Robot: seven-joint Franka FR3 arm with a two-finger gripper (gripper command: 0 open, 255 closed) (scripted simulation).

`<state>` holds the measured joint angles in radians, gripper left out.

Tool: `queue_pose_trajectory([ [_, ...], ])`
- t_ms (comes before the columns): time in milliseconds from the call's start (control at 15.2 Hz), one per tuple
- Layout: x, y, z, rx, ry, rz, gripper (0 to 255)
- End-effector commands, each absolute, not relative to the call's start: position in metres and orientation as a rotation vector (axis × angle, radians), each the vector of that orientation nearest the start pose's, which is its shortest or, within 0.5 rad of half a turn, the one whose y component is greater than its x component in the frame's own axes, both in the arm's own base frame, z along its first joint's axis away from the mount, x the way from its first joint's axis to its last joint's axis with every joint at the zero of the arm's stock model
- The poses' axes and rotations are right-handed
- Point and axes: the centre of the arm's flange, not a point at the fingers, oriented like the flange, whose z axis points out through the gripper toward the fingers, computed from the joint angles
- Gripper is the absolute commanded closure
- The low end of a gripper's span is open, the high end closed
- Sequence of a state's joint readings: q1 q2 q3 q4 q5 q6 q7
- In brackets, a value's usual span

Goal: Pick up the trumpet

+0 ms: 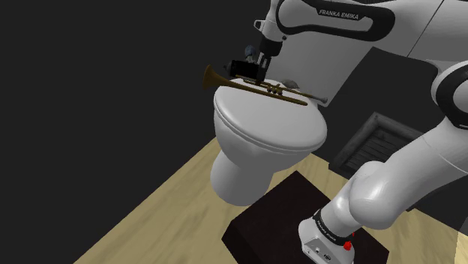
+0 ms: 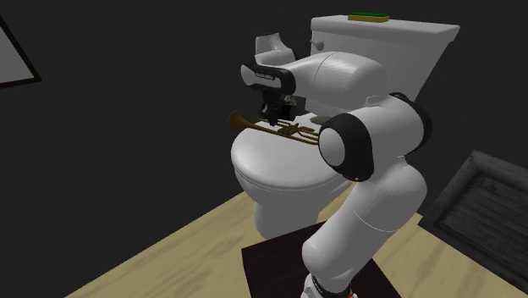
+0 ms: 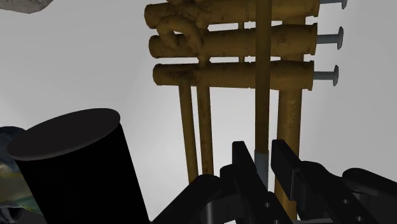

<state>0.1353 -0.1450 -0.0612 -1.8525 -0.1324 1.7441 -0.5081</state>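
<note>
your pincer is clamped on a thin tube of the trumpet, one black finger on each side and the tube pinched between them, just short of the valve block. the trumpet lies across the white toilet lid, with its bell poking past the lid's edge on the shoulder view's left. i cannot tell whether it is resting on the lid or just clear of it. the hold is on one slim, round pipe, so i judge the horn could roll or swing in the grip. lift straight up and slowly, without twisting the wrist, and watch the bell for dipping. mind the black cylinder just beside the pincer and the cistern behind.
</note>
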Motion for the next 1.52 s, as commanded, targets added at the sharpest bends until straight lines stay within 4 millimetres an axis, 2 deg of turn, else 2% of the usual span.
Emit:
queue_pose_trajectory([
  [0, 0.519, 0.025, 0.583, -3.121, -0.971, -0.014, 255],
  [330, 0.519, 0.025, 0.584, -3.121, -0.971, -0.014, 255],
  [1320, 0.519, 0.025, 0.663, -3.121, -0.971, -0.014, 255],
  [1452, 0.519, 0.025, 0.664, -3.121, -0.971, -0.014, 255],
])
